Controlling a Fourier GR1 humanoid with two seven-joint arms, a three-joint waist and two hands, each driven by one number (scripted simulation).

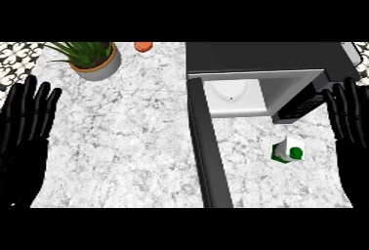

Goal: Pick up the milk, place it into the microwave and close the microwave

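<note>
Milk (289, 149): upright on the counter (130, 146), just right of the open door, near the counter's right edge.
Microwave (267, 68): cavity open toward the viewer.
Door (210, 156): swung out, running down the counter's middle.
Left hand (25, 122): fingers straight, resting at the left edge.
Right hand (349, 117): fingers straight, at the right edge, apart from the milk.
Plant pot (93, 61): far left corner.

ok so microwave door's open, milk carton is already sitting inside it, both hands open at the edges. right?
Not quite. The head view shows the milk carton standing on the counter in front of the microwave, not inside it. The rest holds: the microwave door is swung open, and the left hand and right hand rest open at the edges.
</note>
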